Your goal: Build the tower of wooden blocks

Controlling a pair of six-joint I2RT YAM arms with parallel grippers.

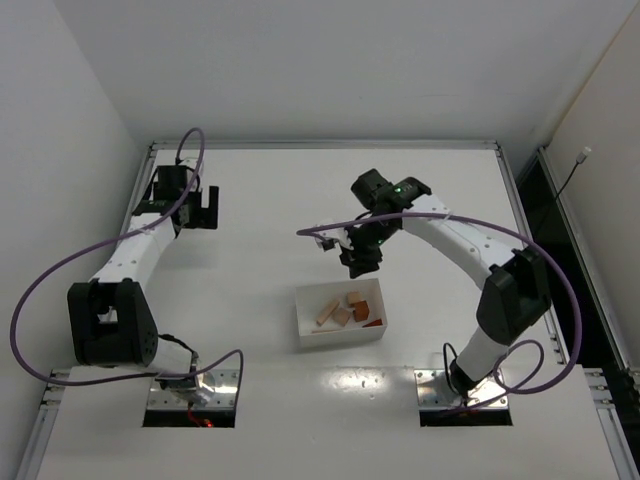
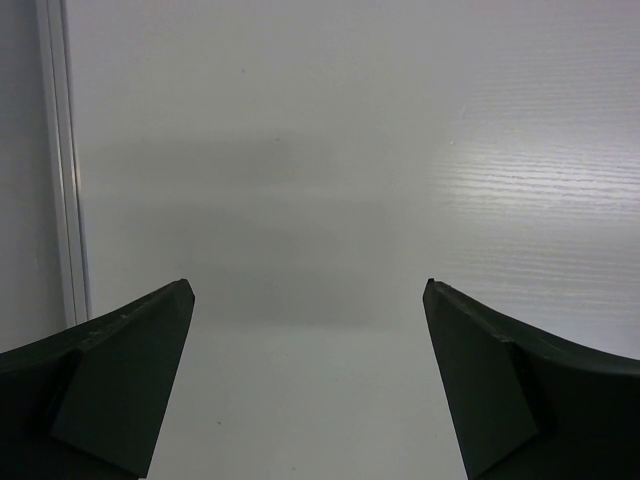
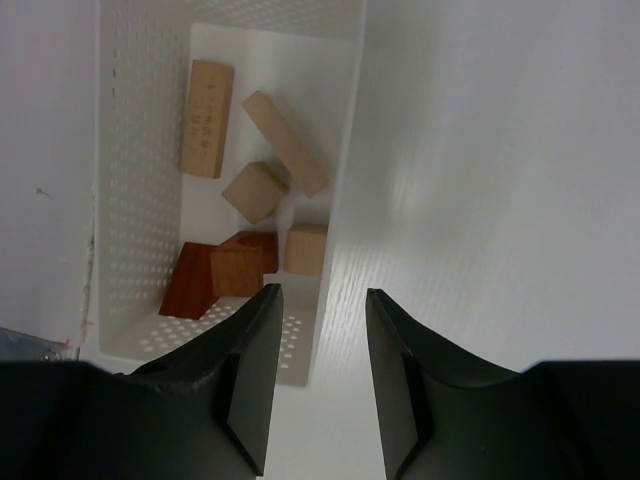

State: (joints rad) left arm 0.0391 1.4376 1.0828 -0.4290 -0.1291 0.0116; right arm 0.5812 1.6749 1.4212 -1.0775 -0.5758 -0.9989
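The wooden blocks all lie loose in a white perforated tray (image 3: 130, 200), with no tower standing. In the right wrist view I see a flat tan block (image 3: 207, 118), a long tan block (image 3: 284, 142), two tan cubes (image 3: 255, 191), an orange block (image 3: 238, 270) and a reddish wedge (image 3: 190, 282). My right gripper (image 3: 323, 292) hovers over the tray's far end (image 1: 335, 287). Its jaws are partly apart, in line with one side wall, and hold nothing. My left gripper (image 2: 308, 288) is wide open over bare table at the far left (image 1: 207, 210).
The tray (image 1: 300, 330) sits mid-table in front of the right arm's base. A raised rim (image 1: 325, 145) borders the table at the back and sides. The left gripper is close to the left rim (image 2: 60, 160).
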